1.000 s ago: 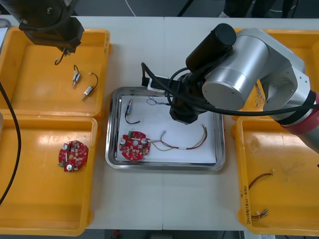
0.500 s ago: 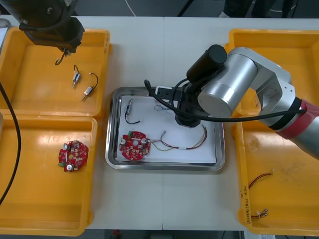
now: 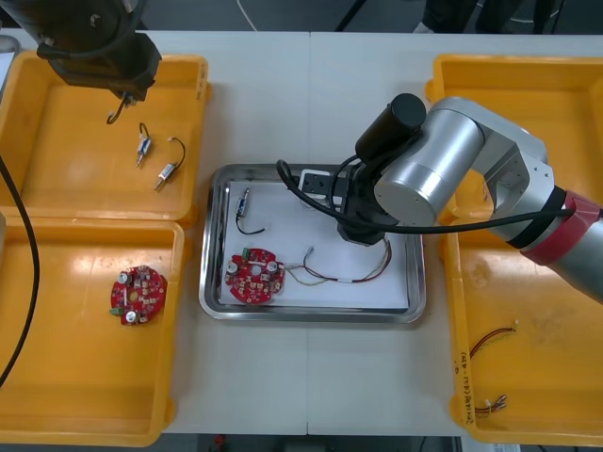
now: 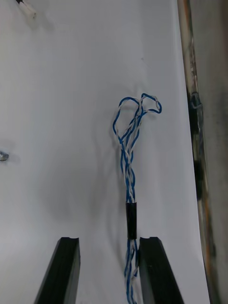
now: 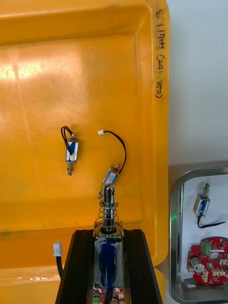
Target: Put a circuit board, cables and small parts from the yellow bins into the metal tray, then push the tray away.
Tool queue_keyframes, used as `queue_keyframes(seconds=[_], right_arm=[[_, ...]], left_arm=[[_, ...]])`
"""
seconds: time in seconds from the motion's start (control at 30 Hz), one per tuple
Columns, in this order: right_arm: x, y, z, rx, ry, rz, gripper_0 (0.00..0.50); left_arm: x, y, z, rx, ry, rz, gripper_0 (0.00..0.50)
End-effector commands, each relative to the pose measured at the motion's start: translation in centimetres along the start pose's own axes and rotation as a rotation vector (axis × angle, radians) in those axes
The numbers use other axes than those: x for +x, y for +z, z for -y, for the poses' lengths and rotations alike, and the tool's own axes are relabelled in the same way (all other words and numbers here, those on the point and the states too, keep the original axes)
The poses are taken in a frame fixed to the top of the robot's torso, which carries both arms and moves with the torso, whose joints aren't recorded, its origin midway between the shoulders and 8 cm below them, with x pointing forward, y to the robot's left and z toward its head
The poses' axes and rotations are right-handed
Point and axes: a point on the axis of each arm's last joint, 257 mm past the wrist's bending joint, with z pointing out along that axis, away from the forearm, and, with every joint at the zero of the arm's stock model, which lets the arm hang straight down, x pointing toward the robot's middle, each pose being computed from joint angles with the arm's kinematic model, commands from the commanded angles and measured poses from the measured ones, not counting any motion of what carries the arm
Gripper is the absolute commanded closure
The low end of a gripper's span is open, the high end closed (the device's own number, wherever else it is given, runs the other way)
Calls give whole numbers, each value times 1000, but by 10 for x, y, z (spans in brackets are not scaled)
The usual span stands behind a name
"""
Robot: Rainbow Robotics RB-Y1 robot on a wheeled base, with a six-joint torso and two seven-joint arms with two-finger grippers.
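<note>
My right gripper (image 4: 108,247) is open low over the white inside of the metal tray (image 3: 311,315). The twisted blue and white cable (image 4: 129,152) lies flat between its fingers, close to one of them, near the tray's rim (image 4: 194,142). In the front view the right gripper (image 3: 363,231) sits over the tray's far right part. The tray also holds a round red circuit board (image 3: 254,276), a red and yellow cable (image 3: 349,273) and a small metal part (image 3: 245,200). My left gripper (image 5: 108,237) hangs over the far left yellow bin (image 3: 57,160), shut on a small metal part (image 5: 108,213).
Two more small metal parts (image 3: 143,146) (image 3: 168,174) lie in the far left bin. The near left bin holds a circuit board (image 3: 138,294). The near right bin (image 3: 528,377) holds red and yellow cables (image 3: 492,339). The right arm covers part of the far right bin (image 3: 565,85).
The right arm has moved down over the tray and its fingers have opened, leaving the blue and white cable on the tray. The left arm has not moved.
</note>
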Motion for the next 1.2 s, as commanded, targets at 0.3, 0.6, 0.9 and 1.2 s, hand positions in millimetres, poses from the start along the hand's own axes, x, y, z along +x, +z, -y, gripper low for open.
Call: queue_keyframes(seconds=[0.3,0.6,0.9,1.2], right_arm=[[12,-4,-3,-6,-74,-15,0],[1,-16,10,69,-117,-4,0],[-3,-17,13,84,-121,8,0],[-9,-37,10,34,-54,11,0]], left_arm=[[-3,-8,13,21,-8,24,498],[-3,-8,14,27,-12,24,499],[-2,-7,15,31,-13,22,497],[-2,-8,17,37,-21,22,498]])
